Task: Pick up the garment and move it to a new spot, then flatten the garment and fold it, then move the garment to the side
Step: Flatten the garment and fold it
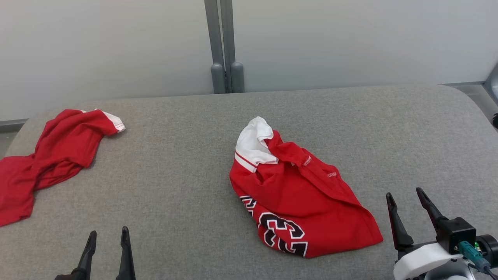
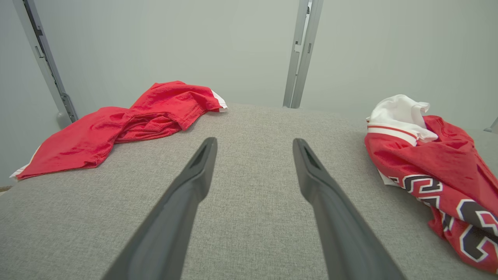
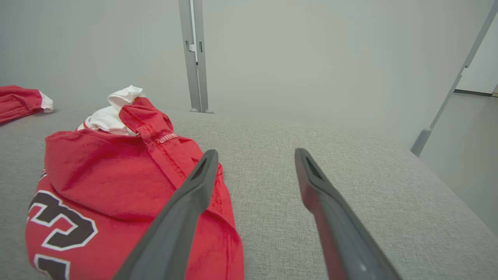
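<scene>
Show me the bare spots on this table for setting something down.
Widest: the grey table between the plain red garment and the numbered jersey. Also bare: right of the jersey, beyond the right gripper. Crowded: the left end, under that garment.

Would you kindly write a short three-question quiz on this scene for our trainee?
1. Fill in: the shirt lies on the table's ____ side, by the robot's own sides.
2. Which garment lies nearer the right jaws: A) shirt, B) jersey?
3. True or false: the left jaws are shut on the jersey.
Key: 1 left; 2 B; 3 false.
</scene>
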